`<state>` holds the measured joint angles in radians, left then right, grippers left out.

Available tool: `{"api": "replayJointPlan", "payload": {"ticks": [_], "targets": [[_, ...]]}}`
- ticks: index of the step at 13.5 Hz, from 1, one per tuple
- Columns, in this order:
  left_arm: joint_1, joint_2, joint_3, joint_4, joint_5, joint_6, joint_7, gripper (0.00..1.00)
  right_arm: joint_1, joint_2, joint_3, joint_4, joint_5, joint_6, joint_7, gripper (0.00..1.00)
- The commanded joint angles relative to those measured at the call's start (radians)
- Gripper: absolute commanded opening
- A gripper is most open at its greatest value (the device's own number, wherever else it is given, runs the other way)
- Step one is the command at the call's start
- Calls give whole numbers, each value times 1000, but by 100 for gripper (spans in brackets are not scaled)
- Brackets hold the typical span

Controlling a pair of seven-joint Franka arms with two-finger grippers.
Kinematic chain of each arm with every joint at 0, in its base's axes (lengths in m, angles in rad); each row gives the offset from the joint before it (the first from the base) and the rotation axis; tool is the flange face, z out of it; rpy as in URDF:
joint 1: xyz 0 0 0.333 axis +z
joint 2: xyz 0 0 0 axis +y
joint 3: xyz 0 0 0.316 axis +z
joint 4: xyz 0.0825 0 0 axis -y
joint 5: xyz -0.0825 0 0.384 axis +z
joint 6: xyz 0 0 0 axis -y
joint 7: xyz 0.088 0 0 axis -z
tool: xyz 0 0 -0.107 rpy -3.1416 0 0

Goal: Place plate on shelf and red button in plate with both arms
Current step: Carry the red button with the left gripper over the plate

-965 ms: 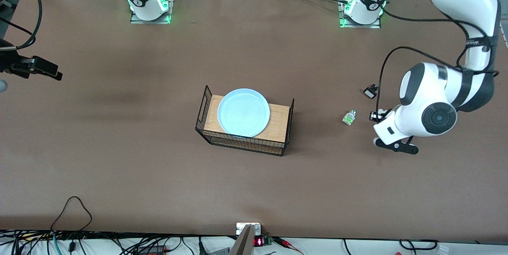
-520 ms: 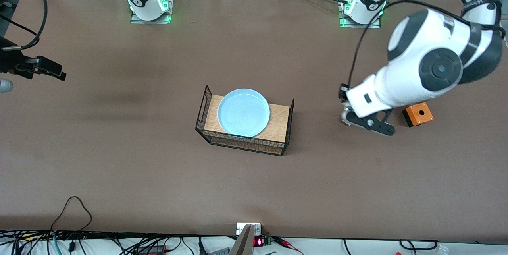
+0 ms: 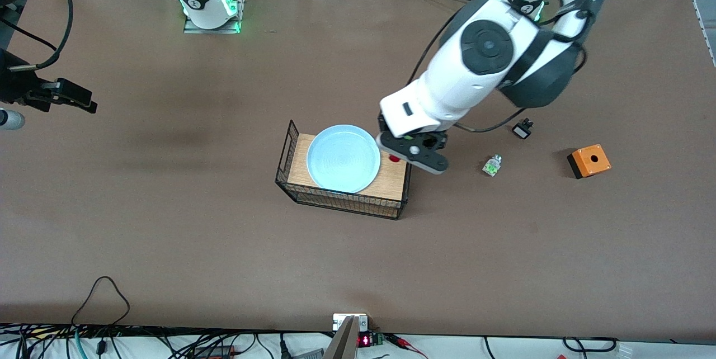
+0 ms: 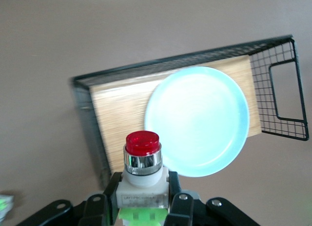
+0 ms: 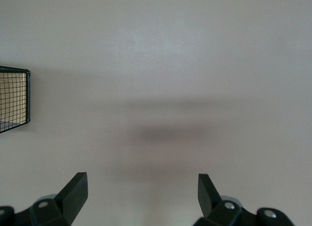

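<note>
While the left gripper (image 4: 141, 206) holds its fingers clamped on the white body of the red button (image 4: 142, 162), cap pointing down toward the wire basket (image 3: 288, 146), you carry the part over the bare strip of wooden board (image 3: 394, 171) at the basket's end nearest the left arm. The plate (image 3: 343, 158) already lies on that board, filling most of it, and is the place you are aiming for. Main risk as I judge it: the landing place is the plate, within the basket's upright wire walls, so a descent slightly off could clip the wire with a finger, or set the button on the plate's rim, from which it may tip or roll. Releasing high is a second risk; the button is small and top-heavy with its cap, and may bounce off the plate. Open room lies above the basket and over the table toward the left arm's end, where a green-and-white part (image 3: 491, 165), a small black-and-white part (image 3: 522, 129) and an orange box (image 3: 588, 161) lie well apart from the basket. Your right gripper (image 5: 141, 199) waits with jaws wide and empty over bare table (image 5: 195, 65) at the right arm's end, clear of the work.
</note>
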<state>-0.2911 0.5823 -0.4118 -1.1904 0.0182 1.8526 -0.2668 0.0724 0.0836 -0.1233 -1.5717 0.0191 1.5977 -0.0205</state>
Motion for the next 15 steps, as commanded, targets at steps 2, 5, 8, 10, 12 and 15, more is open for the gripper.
{"api": "replayJointPlan", "payload": {"ticks": [2,5,8,10,12,15], "targets": [[-106,85,56,60,77,85,-49,13,3,-18,-1,-5,-15,-7,2,100],[-134,109,80,57,129,132,-46,13,4,-18,-1,-5,-15,-4,2,100],[-173,134,90,51,153,142,-54,14,3,-18,-1,-5,-15,-5,2,100],[-190,154,91,49,157,149,-57,14,1,-19,-1,-5,-15,-7,1,100],[-232,162,94,43,160,195,-89,14,1,-19,-2,-5,-15,-9,2,100],[-264,201,119,43,184,237,-97,19,0,-19,-2,-5,-15,-9,2,100]]}}
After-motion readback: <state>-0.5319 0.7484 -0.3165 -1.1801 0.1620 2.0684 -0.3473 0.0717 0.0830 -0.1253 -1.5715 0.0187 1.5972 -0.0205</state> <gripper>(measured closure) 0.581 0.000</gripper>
